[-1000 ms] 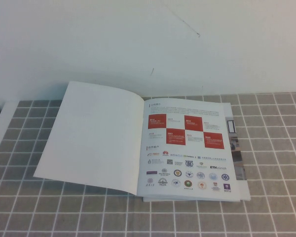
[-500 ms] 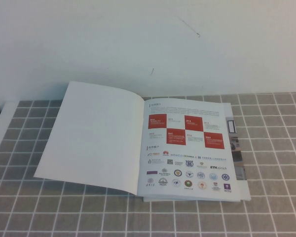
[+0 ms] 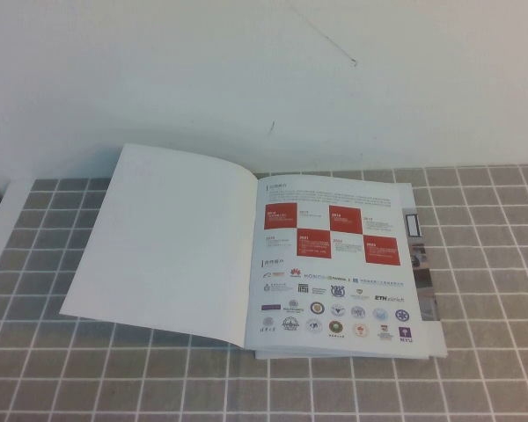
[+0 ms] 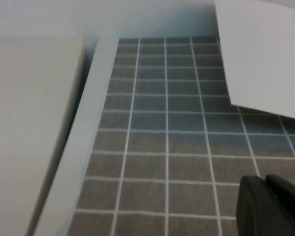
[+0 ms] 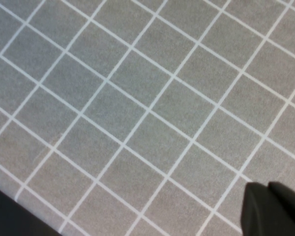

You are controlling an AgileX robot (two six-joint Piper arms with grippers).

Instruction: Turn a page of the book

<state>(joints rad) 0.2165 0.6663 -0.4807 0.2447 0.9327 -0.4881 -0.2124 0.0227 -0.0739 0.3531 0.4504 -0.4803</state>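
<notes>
- Your book (image 3: pixel 334 264) lies open on the cloth (image 3: pixel 493 264), the page (image 3: pixel 172 242) turned left of its spine.
- Your left gripper (image 4: pixel 273 206) hangs near the page's corner; its fingers are shut.
- Your right gripper (image 5: pixel 275 209) sits pressed together, away from the book.

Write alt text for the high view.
A thin book lies open on a grey checked tablecloth, its white page turned over to the left, exposing an inner page with red squares and logo rows. Neither tool appears in this view.
</notes>
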